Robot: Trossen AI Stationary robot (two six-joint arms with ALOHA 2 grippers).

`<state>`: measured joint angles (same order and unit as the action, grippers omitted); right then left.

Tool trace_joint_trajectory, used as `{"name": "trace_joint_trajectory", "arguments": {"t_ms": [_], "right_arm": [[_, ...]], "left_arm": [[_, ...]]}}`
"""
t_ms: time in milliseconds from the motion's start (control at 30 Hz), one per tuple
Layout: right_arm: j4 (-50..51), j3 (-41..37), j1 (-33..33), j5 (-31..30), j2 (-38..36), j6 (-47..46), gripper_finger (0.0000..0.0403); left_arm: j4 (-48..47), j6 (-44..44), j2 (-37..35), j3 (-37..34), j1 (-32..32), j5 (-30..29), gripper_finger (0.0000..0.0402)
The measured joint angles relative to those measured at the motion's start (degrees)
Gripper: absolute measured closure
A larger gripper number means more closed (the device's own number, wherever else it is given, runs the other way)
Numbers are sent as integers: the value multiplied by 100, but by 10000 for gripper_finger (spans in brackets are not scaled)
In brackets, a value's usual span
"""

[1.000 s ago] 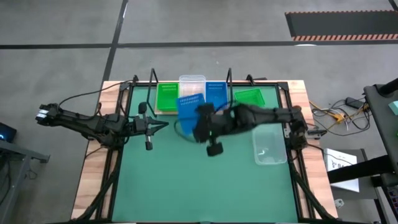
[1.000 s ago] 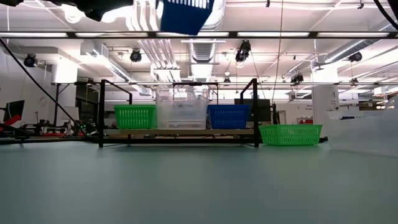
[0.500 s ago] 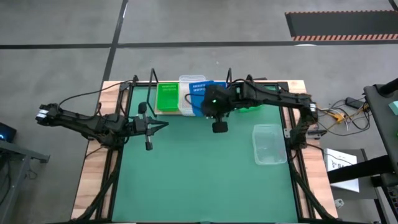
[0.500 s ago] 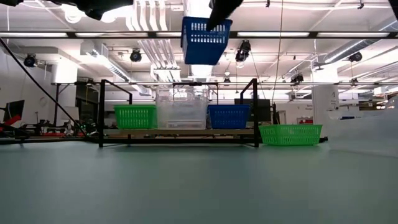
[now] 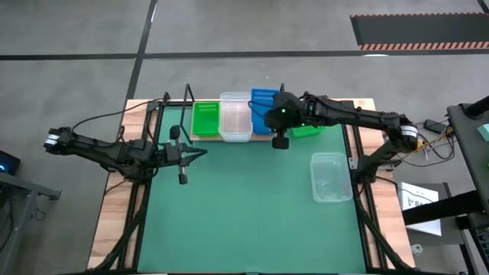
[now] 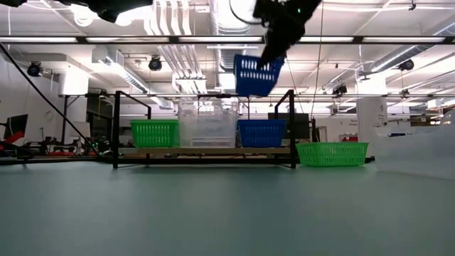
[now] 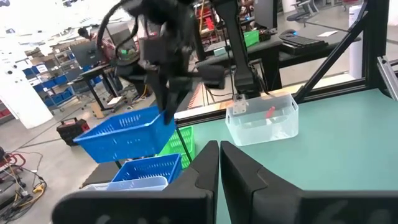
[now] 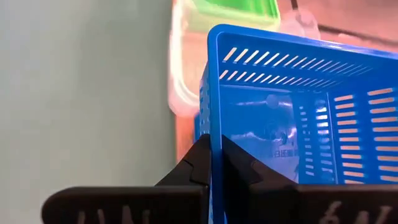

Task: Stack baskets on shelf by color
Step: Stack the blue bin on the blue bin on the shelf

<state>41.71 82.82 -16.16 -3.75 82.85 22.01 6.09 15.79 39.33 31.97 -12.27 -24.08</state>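
The right gripper (image 6: 274,53) hung above the right end of the shelf (image 6: 206,151), its two dark fingers (image 8: 208,163) clamped together on the thin wall of a blue basket (image 6: 256,75). That basket was held tilted in the air, apart from the second blue basket (image 6: 261,132) seated on the board directly beneath it, with open air between the two. On the shelf a green basket (image 6: 154,133) stood at the left, a clear basket (image 6: 207,128) in the middle and the blue one at the right, set close side by side between the black wire uprights (image 6: 115,128). A further green basket (image 6: 331,153) rested on the desk (image 5: 244,214) just beyond the shelf's right upright, and a clear basket (image 5: 331,177) lay well apart on the green mat near the desk's right edge. The left gripper (image 5: 200,153), its fingers together and holding nothing, waited over the left side of the desk, in front of the shelf's left end. The middle and near parts of the mat lay open. The baskets were rectangular moulded plastic with rounded rims; the green and blue ones had slotted walls, and the clear ones were see-through. The shelf board was light-brown wood; the mat was smooth and matt green within a wooden border.
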Motion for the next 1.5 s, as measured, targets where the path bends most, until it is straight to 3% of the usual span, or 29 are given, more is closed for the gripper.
{"name": "trace_joint_trajectory", "arguments": {"t_ms": [233,933,1300,1500], "right_arm": [[-279,-481,-585,415,114,35,394],[-648,-712,-651,422,683,47,393],[-575,-701,-649,420,677,-149,330],[6,-303,-630,416,657,-287,301]], "left_arm": [[61,-2,0,0,0,0,402],[105,114,26,0,0,0,402],[118,118,26,0,0,0,402],[125,120,26,0,0,-2,402]]}}
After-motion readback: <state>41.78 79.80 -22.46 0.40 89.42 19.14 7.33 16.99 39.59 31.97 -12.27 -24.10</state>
